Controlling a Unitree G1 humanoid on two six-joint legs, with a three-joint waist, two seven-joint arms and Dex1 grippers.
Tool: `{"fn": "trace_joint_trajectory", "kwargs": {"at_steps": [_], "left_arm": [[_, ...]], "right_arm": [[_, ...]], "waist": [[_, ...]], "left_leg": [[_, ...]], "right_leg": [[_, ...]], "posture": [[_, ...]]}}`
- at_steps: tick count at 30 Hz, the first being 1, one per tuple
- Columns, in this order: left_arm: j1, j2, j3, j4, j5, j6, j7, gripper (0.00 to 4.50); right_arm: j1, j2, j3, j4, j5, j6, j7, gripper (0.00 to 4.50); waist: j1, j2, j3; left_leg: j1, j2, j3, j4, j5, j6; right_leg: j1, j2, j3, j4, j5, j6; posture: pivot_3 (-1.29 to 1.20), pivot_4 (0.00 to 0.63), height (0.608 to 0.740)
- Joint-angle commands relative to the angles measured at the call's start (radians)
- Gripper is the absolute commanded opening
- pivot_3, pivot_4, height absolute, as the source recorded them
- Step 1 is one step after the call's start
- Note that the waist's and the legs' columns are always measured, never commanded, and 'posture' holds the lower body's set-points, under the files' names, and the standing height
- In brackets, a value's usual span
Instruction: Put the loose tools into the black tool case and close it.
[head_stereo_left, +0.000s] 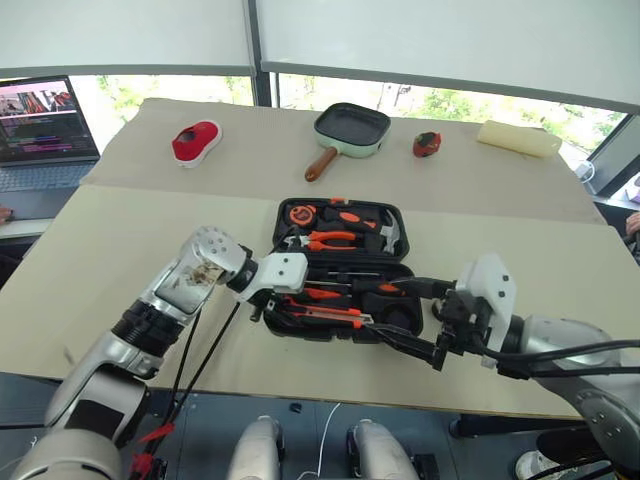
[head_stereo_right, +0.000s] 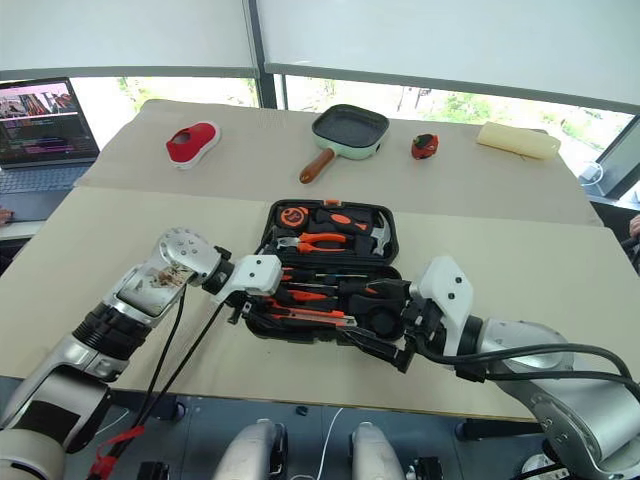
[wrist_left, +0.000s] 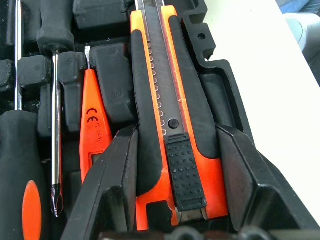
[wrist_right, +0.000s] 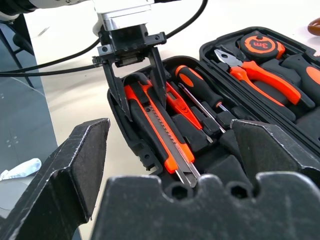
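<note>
The utility knife (wrist_left: 172, 125) lies in its slot along the near edge of the open black case (head_stereo_left: 395, 215) on the desk (head_stereo_left: 120, 250), gripped between the left tool's (wrist_right: 136, 95) fingers. The right tool (head_stereo_left: 425, 320) hovers released just beside the case.

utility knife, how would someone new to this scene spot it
Find the open black case mid-table. In its near half, along the front edge, lies the utility knife, with the left gripper straddling it. It alone has a ridged thumb slider and a steel blade track.
</note>
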Motion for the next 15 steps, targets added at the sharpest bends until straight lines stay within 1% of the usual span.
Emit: {"fn": "trace_joint_trajectory", "kwargs": {"at_steps": [1,5,8,10,11,12,13,14,15], "left_arm": [[0.018,0.014,-0.017,-0.063,0.008,0.052,-0.018,1.78],[0.013,-0.017,-0.021,-0.037,0.031,0.082,0.035,1.78],[0.011,-0.039,-0.008,-0.031,0.010,0.113,0.041,1.78],[0.007,-0.050,0.008,-0.034,-0.007,0.143,0.049,2.78],[0.007,-0.049,0.021,-0.041,-0.020,0.152,0.045,2.95],[0.004,-0.043,0.036,-0.046,-0.030,0.159,0.045,3.32],[0.002,-0.035,0.049,-0.049,-0.037,0.163,0.044,3.79],[0.001,-0.027,0.061,-0.051,-0.043,0.158,0.044,4.00],[-0.001,-0.015,0.080,-0.052,-0.051,0.151,0.045,4.44]], "right_arm": [[0.004,-0.003,-0.036,-0.027,0.018,-0.014,-0.001,4.50],[-0.004,-0.001,-0.025,-0.018,0.013,-0.021,0.000,4.50],[-0.016,0.001,-0.011,-0.011,0.009,-0.022,0.003,4.50],[-0.024,0.001,-0.003,-0.007,0.007,-0.023,0.006,4.50],[-0.026,0.001,0.001,-0.006,0.005,-0.023,0.008,4.50],[-0.030,0.001,0.004,-0.003,0.004,-0.023,0.009,4.50],[-0.034,0.001,0.006,-0.001,0.004,-0.023,0.011,4.50],[-0.036,0.001,0.007,0.001,0.004,-0.023,0.012,4.50],[-0.038,0.000,0.009,0.003,0.004,-0.023,0.013,4.50]], "waist": [[0.000,0.000,0.000],[0.001,0.000,0.000],[0.002,0.000,0.000],[0.002,0.000,0.000],[0.002,0.000,0.000],[0.001,0.000,0.000],[0.001,0.000,0.000],[0.000,0.000,0.000],[0.000,0.000,0.000]], "left_leg": [[0.000,0.000,0.000,0.000,0.000,0.000],[0.000,0.000,0.000,0.000,0.000,0.000],[0.000,0.000,0.000,0.001,0.000,0.000],[0.000,0.000,0.000,0.001,0.000,0.000],[0.000,0.000,0.000,0.001,0.000,0.000],[0.000,0.000,0.000,0.001,0.000,0.000],[0.000,0.000,0.000,0.001,0.000,0.000],[0.000,0.000,-0.001,0.001,0.000,0.000],[0.000,0.000,-0.001,0.001,0.000,0.000]], "right_leg": [[0.000,0.000,0.000,0.000,0.000,0.000],[0.000,0.000,0.000,0.000,0.000,0.000],[0.001,0.000,0.000,0.000,0.000,0.000],[0.001,0.000,0.000,0.000,0.000,0.000],[0.001,0.000,0.000,0.001,0.000,0.000],[0.000,0.000,0.000,0.001,0.000,0.000],[0.001,0.000,0.000,0.001,0.000,0.000],[0.000,0.000,0.000,0.001,0.000,0.000],[0.000,0.000,0.000,0.001,0.000,0.000]], "posture": [[0.00,0.150,0.740],[0.00,0.150,0.740],[0.00,0.150,0.740],[0.00,0.150,0.740],[0.00,0.150,0.740],[0.00,0.150,0.740],[0.00,0.150,0.740],[0.00,0.150,0.740],[0.00,0.150,0.740]]}}
